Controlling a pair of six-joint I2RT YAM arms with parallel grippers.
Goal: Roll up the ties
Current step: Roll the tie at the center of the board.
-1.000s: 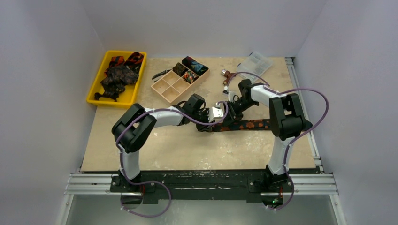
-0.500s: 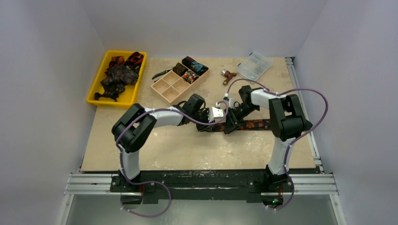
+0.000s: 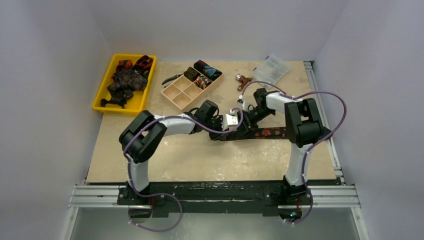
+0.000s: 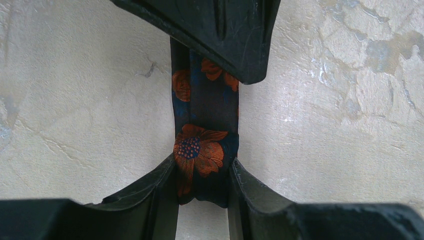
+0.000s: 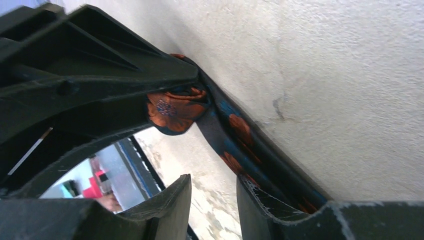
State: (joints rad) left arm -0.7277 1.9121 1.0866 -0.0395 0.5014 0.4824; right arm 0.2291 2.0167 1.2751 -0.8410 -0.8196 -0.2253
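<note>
A dark tie with orange flowers lies flat across the middle of the table. Its rolled end sits between my left gripper's fingers, which are shut on it. In the top view the left gripper meets the right gripper over the tie's left end. My right gripper is open, with bare table showing between its fingers. The tie's flat strip runs just beside its right finger. One right finger hangs over the strip just beyond the roll. More ties lie heaped in a tray.
A yellow tray stands at the back left. A tan compartment box beside it holds rolled ties. Pliers, a small brown object and a clear plastic box lie along the back.
My right gripper moved slightly toward the front at the tie beside the left gripper, then shifted slightly back. The left arm has stayed still with the rolled end in it.
</note>
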